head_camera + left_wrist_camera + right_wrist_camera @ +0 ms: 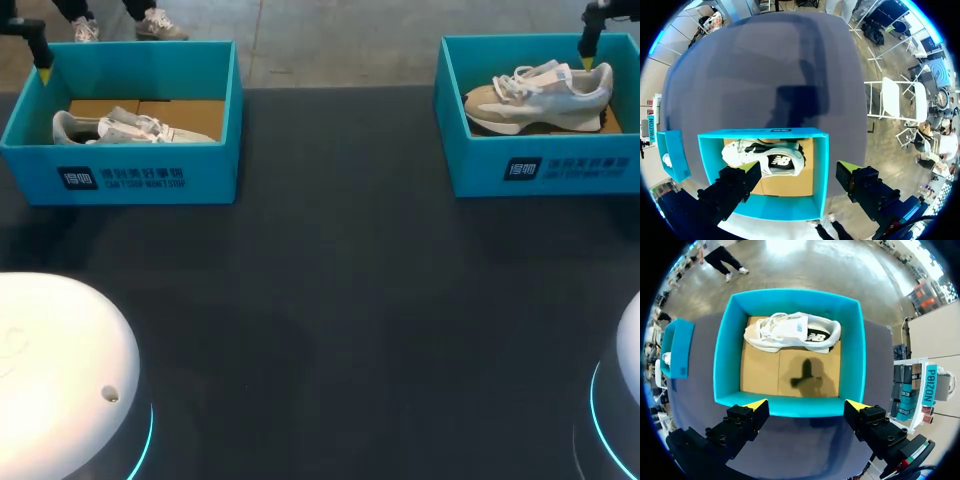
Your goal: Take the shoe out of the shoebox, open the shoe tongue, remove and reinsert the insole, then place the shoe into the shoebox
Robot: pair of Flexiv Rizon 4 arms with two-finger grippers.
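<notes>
Pale fabric, the right shoe (538, 95) is standing on its sole in the right shoebox (540, 165), probably light and soft. I am aiming for its firmer heel collar. The left gripper (798, 170) and right gripper (806, 404) are both hanging open, empty.
</notes>
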